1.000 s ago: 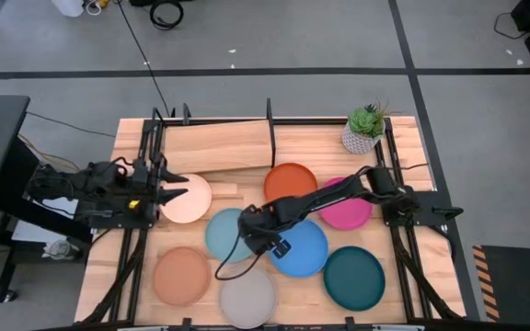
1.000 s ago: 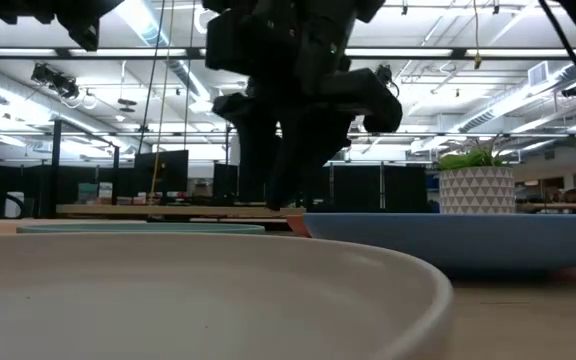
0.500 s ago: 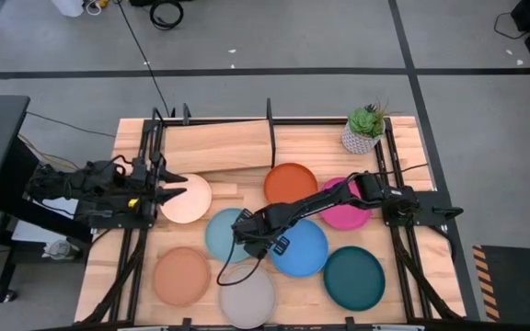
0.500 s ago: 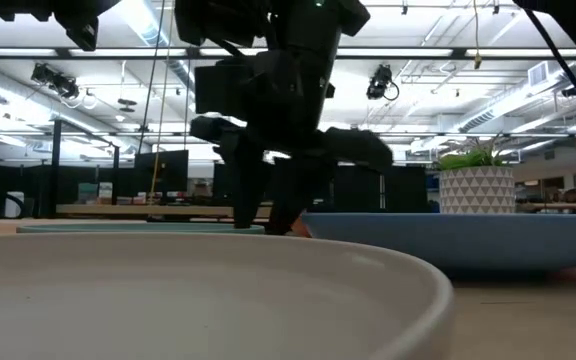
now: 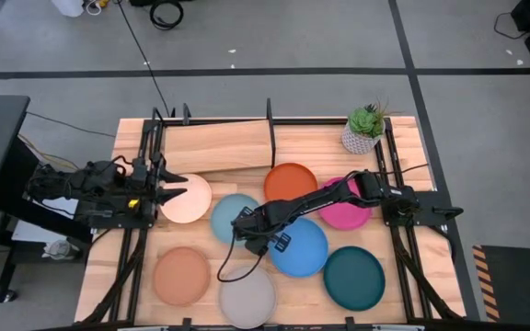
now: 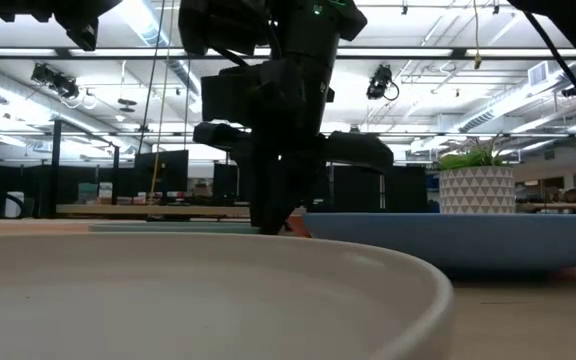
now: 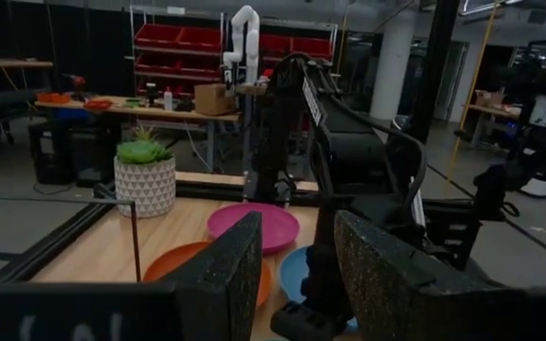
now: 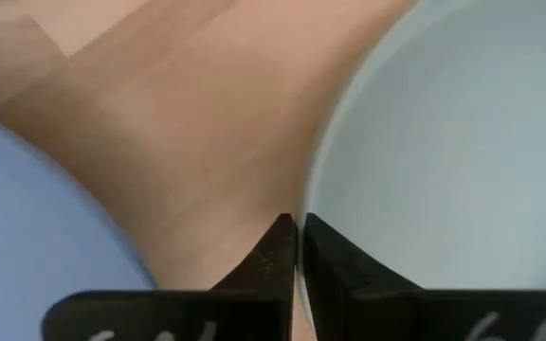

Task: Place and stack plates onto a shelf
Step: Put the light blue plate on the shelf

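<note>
Several round plates lie flat on the wooden table: pale peach (image 5: 190,199), orange (image 5: 291,180), magenta (image 5: 350,213), bright blue (image 5: 304,248), dark teal (image 5: 354,277), terracotta (image 5: 181,275), grey-white (image 5: 247,297). My right gripper (image 5: 246,233) is shut on the light blue plate (image 5: 231,215) at mid-table. The shelf (image 5: 219,147), a pale plank with a black upright divider, stands at the far edge. My left gripper (image 5: 178,188) waits open over the peach plate's left edge. My right gripper pinches the light blue plate's rim (image 8: 307,194) between its two fingers, on the side facing the bright blue plate (image 8: 27,208). One fingertip (image 8: 322,248) is on the plate's inner side, the other outside. The fingers come from above, pointing down. The plate stays low and about level.
A potted plant (image 5: 363,129) in a white pot stands at the far right corner. Black frame rails (image 5: 396,230) run along the table's left and right sides. Bare wood shows between the plates and the shelf.
My right gripper has moved a little toward the table's left, come down at the light blue plate and shut on its rim. The light blue plate has shifted toward the far edge, closer to the orange and peach plates.
</note>
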Motion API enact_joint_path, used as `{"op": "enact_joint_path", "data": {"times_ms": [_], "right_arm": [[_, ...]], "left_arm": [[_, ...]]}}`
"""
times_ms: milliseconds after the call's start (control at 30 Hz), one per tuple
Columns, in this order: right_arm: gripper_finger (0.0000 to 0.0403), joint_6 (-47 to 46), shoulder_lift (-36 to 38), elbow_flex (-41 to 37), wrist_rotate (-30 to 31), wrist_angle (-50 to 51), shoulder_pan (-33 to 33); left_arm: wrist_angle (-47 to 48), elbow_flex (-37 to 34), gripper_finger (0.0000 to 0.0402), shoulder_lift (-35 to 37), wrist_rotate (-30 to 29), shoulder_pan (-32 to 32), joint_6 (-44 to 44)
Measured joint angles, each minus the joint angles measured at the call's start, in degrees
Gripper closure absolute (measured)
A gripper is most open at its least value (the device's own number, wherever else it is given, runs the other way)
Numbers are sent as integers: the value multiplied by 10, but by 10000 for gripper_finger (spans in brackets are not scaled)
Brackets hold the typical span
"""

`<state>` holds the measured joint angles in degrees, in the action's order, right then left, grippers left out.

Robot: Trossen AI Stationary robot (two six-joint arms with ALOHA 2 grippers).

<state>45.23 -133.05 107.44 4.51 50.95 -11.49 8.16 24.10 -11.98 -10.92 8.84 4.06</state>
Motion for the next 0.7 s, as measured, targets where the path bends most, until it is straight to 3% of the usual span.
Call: {"op": "enact_joint_path", "data": {"times_ms": [333,700], "right_arm": [[380,0,13,18,6,40,-4],[380,-13,16,114,43,102,5]], "left_arm": [[14,0,260,-3,7,0,43],[16,0,260,-4,7,0,43]]}}
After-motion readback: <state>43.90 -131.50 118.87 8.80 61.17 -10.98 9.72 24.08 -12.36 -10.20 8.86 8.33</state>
